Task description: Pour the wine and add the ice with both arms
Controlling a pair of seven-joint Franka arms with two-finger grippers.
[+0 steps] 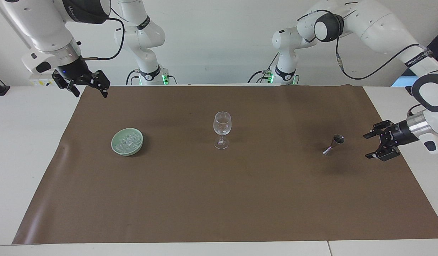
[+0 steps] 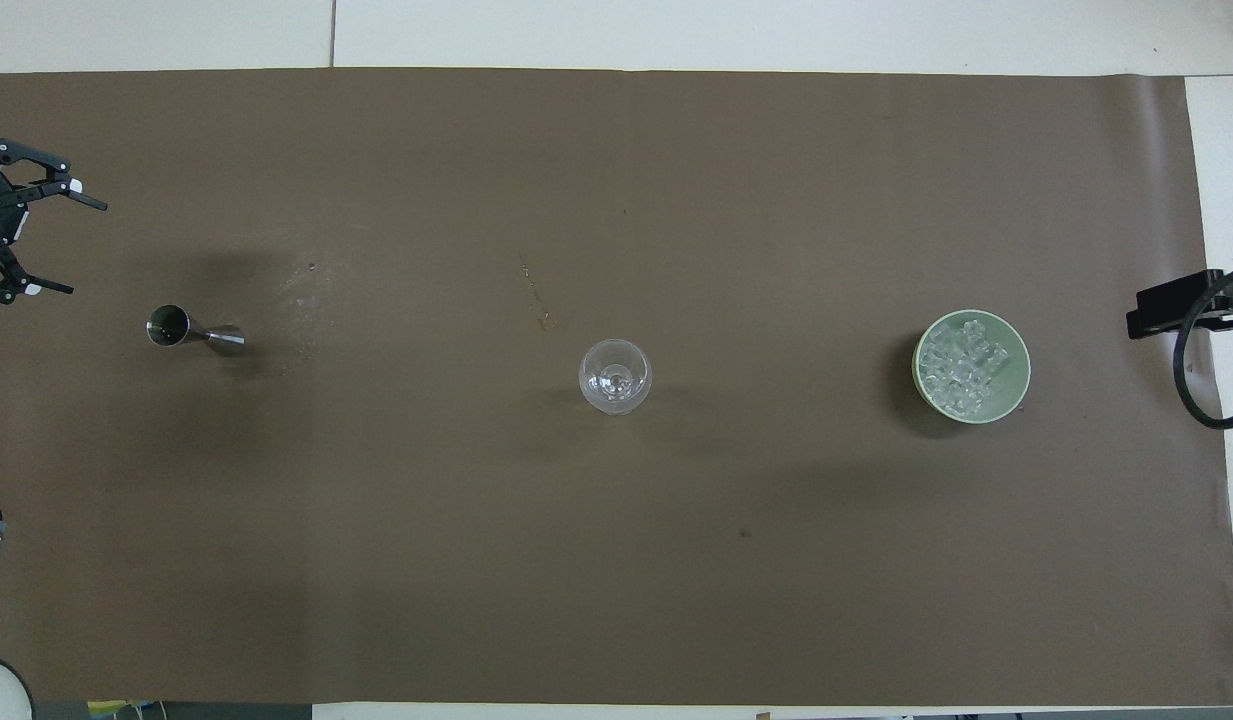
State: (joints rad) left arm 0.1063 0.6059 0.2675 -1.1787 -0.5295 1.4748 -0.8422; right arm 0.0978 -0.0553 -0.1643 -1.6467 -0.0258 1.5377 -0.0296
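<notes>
A clear, stemmed wine glass [image 1: 222,129] stands upright at the middle of the brown mat [image 1: 219,199], with no wine visible in its bowl. Toward the right arm's end lies a pale green bowl [image 1: 114,145] heaped with the ice [image 1: 128,140], small glassy cubes. Toward the left arm's end stands a small steel jigger [image 1: 334,144], hourglass-shaped, its open mouth up. All three sit well apart, in a rough row.

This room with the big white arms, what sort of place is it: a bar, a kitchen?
Probably a robotics lab staged as a bar: two white arms bolted at a plain table with a brown paper mat, bearing a wine glass, a metal jigger and a green bowl of ice.
</notes>
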